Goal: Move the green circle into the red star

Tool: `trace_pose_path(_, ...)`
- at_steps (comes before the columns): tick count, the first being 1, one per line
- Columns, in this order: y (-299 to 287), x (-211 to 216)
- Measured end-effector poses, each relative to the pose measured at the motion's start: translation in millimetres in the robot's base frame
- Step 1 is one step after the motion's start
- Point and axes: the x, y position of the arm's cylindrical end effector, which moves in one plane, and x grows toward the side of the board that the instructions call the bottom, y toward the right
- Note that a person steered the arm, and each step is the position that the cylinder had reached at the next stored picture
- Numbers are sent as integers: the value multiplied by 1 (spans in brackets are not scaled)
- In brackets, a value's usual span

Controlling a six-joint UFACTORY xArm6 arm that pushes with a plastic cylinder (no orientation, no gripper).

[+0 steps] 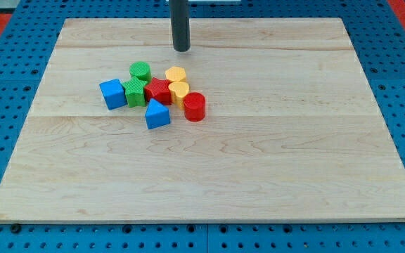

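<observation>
The green circle [140,70] sits at the top left of a tight cluster of blocks, just up and left of the red star [159,91], close to it or touching it. My tip [181,49] is above the cluster toward the view's top, up and right of the green circle, apart from every block.
A green star [135,91] lies below the green circle, a blue cube [112,93] to its left. A yellow hexagon [176,74] and a yellow block [179,91] sit right of the red star. A red cylinder [194,106] and a blue triangle [157,114] lie lower. The wooden board [259,176] rests on a blue pegboard.
</observation>
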Motion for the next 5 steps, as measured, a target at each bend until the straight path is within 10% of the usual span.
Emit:
trace_pose_path(2,-103,23)
trace_pose_path(5,-50,70)
